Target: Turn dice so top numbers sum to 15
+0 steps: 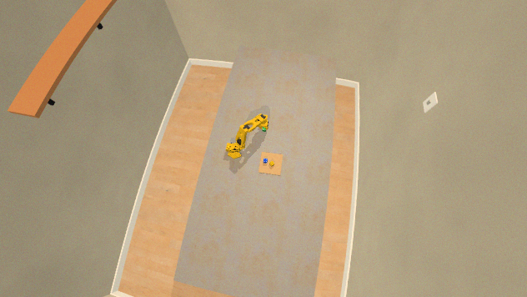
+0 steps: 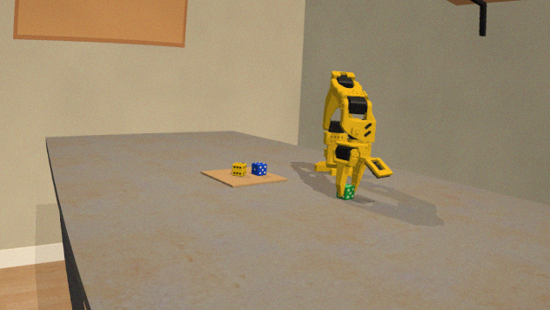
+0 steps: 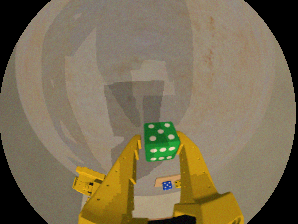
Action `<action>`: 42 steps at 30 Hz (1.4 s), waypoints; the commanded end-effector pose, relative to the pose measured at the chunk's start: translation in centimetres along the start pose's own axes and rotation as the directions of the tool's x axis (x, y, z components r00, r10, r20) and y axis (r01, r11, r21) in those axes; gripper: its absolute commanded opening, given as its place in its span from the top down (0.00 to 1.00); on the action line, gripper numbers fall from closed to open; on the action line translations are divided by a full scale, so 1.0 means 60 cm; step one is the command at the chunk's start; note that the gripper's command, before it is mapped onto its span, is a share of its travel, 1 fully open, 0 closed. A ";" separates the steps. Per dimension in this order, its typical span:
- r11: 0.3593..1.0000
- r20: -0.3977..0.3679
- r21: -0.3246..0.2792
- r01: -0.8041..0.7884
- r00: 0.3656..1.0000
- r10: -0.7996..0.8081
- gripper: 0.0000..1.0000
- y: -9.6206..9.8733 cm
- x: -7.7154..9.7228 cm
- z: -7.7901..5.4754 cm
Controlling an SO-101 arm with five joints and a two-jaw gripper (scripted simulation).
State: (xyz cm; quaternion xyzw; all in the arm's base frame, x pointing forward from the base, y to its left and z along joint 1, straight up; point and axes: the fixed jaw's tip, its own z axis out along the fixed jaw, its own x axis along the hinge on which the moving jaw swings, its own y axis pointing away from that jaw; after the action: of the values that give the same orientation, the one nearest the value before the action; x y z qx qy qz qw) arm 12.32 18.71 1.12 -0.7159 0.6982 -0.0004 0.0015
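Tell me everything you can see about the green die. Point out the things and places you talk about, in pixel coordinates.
The green die [image 1: 263,129] [image 2: 349,192] [image 3: 161,137] is a small cube with white pips, plastic-looking, its edges slightly rounded. The wrist view shows a five on one face and a six on the adjoining one. It appears to sit flat on the table [image 1: 250,229] [image 2: 261,244], off the mat [image 1: 271,170] [image 2: 235,184], between the claw's [image 1: 266,126] [image 2: 348,193] [image 3: 159,138] fingers; I can't tell whether both touch it.

From here the pips atop the blue die [image 1: 265,160] [image 2: 259,169] [image 3: 167,185] and yellow die [image 1: 272,163] [image 2: 238,169] [image 3: 178,184] blur; 1 gripper finger [image 2: 342,179] [image 3: 192,167] hides part of the latter up close.
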 end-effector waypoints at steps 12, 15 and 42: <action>1.000 0.035 0.025 0.002 0.999 -0.003 0.87 -0.013 -0.008 -0.013; 1.000 0.035 0.025 0.002 0.999 -0.003 0.87 -0.013 -0.008 -0.013; 1.000 0.035 0.025 0.002 0.999 -0.003 1.00 -0.014 -0.009 -0.023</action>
State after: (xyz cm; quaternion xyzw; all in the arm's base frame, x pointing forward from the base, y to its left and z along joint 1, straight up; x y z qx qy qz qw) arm 12.56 18.72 1.26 -0.7163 0.6978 -0.0007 -0.0005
